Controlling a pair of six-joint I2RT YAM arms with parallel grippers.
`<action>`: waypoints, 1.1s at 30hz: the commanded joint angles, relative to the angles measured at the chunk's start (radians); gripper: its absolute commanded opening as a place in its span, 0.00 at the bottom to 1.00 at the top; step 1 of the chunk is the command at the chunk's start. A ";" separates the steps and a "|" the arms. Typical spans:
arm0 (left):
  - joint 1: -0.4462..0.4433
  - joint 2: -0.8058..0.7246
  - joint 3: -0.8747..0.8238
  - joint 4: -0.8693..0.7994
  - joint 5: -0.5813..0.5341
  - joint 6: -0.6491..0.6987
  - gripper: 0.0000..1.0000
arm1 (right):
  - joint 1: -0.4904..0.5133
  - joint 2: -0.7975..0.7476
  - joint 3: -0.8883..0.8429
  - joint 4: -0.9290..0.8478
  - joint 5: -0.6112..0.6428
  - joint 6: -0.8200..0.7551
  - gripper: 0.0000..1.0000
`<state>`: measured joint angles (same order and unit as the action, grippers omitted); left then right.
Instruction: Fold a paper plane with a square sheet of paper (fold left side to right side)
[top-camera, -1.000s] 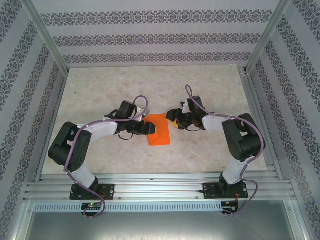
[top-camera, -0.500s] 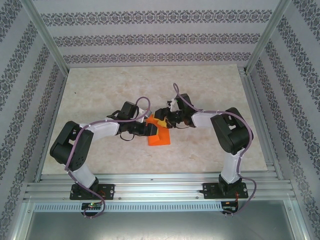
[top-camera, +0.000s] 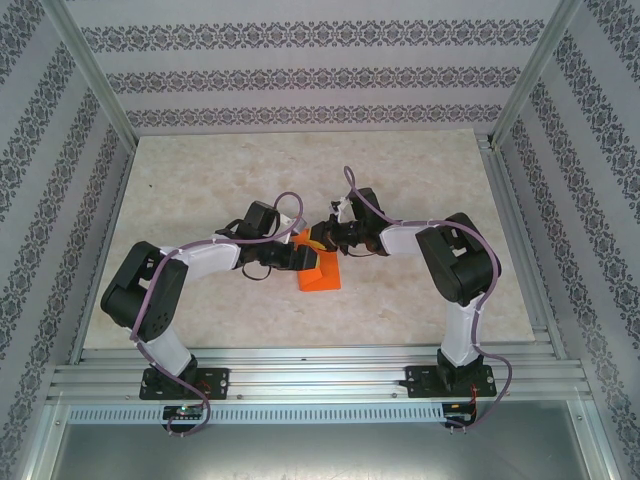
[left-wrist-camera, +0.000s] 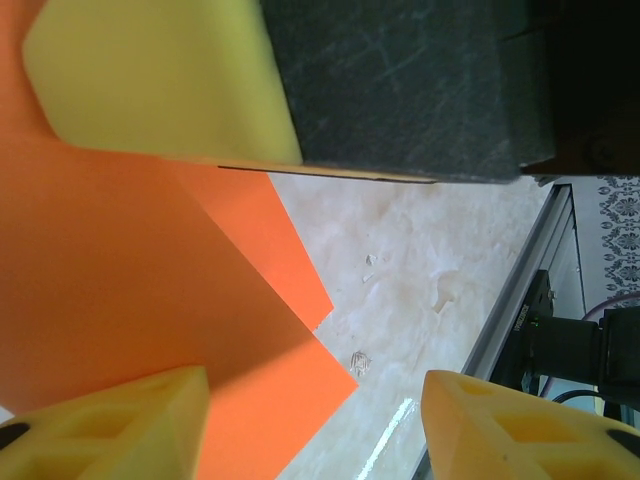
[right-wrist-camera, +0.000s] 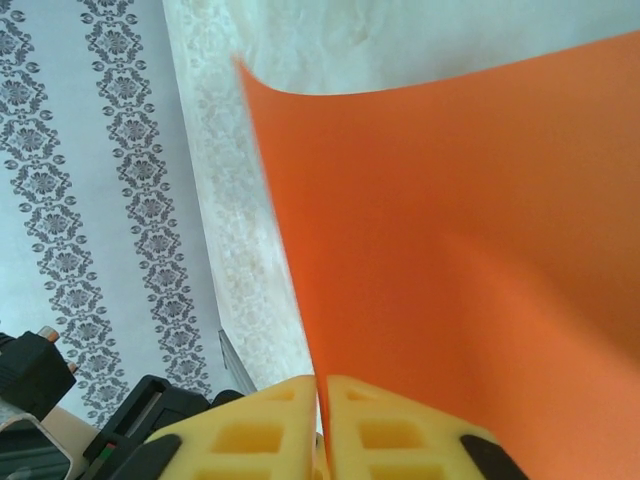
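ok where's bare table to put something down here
The far half of the beige marbled tabletop, up to the patterned back wall, is bare. So is the near strip between the bright orange paper sheet and the aluminium rail. Crowded at centre: left gripper and right gripper meet over the sheet.

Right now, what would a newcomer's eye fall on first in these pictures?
The bright orange sheet of paper at the middle of the marbled table catches the eye first. The right end effector is shut on its edge, where the sheet curves; the left end effector stands open over the sheet.
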<state>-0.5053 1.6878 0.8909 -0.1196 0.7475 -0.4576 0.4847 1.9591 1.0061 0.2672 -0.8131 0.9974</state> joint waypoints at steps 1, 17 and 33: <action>-0.009 -0.030 0.019 0.009 0.008 0.012 0.60 | 0.006 -0.012 -0.010 0.016 0.006 -0.030 0.03; 0.003 -0.153 -0.020 -0.126 -0.298 -0.123 0.70 | -0.039 -0.076 -0.027 -0.221 0.121 -0.226 0.00; -0.052 0.074 0.022 0.012 -0.345 -0.250 0.67 | -0.081 -0.087 -0.041 -0.298 0.169 -0.292 0.00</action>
<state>-0.5285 1.7241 0.8726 -0.1455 0.4301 -0.6876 0.4152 1.9026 0.9768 -0.0181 -0.6613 0.7372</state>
